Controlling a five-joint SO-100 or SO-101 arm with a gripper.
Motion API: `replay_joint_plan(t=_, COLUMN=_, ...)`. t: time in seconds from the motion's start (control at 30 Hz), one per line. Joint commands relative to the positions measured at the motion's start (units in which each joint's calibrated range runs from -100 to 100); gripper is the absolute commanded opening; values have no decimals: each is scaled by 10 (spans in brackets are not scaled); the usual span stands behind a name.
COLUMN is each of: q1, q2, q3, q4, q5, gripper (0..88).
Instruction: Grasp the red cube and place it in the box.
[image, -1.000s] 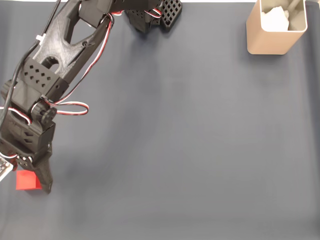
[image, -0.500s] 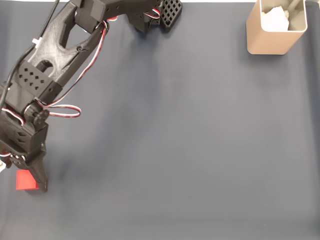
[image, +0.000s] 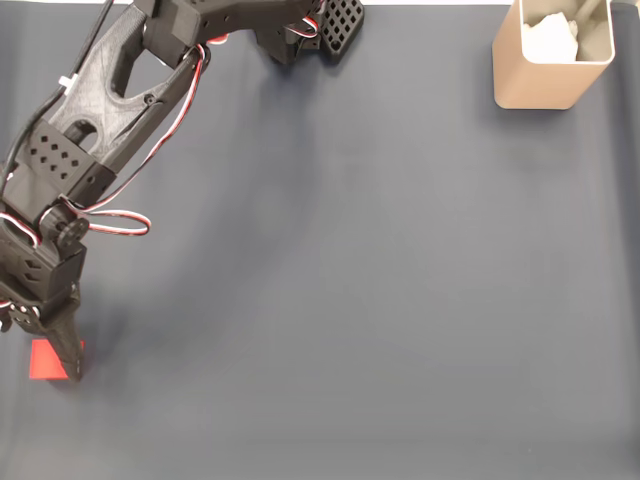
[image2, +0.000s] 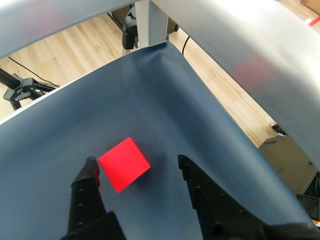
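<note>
The red cube (image: 45, 361) lies on the dark mat at the far left edge of the fixed view. My gripper (image: 40, 350) hangs over it, open, with one black finger (image: 72, 362) at the cube's right side. In the wrist view the red cube (image2: 124, 163) sits between the fingertips of the gripper (image2: 137, 161), close to the left finger (image2: 90, 172) and apart from the right one. The beige box (image: 535, 85) stands at the top right corner with something white inside.
The black arm (image: 100, 110) stretches from its base (image: 300, 30) at the top down the left side. In the wrist view the mat's corner and table edge (image2: 210, 100) run close behind the cube, with wooden floor (image2: 60, 50) beyond.
The arm has swung a little to the left, carrying the gripper leftward over the cube. The cube stays about where it was, still on the mat.
</note>
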Motion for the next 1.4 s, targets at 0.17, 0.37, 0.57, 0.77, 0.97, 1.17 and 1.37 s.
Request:
replay_joint_plan(t=0.17, q1=-6, q2=-1, q3=-23, q4=-9, q5=14, gripper=367)
replay_joint_plan(t=0.37, q1=-10, q2=-1, q3=-22, q4=-9, q5=21, gripper=368)
replay_joint_plan(t=0.57, q1=-11, q2=1, q3=-19, q4=-9, q5=26, gripper=366)
replay_joint_plan(t=0.77, q1=-13, q2=1, q3=-18, q4=-9, q5=29, gripper=360)
replay_joint_plan(t=0.97, q1=-17, q2=1, q3=-18, q4=-6, q5=30, gripper=315)
replay_joint_plan(t=1.17, q1=-18, q2=0, q3=-17, q4=-5, q5=35, gripper=240)
replay_joint_plan(t=1.37, q1=-18, q2=0, q3=-17, q4=-5, q5=35, gripper=225)
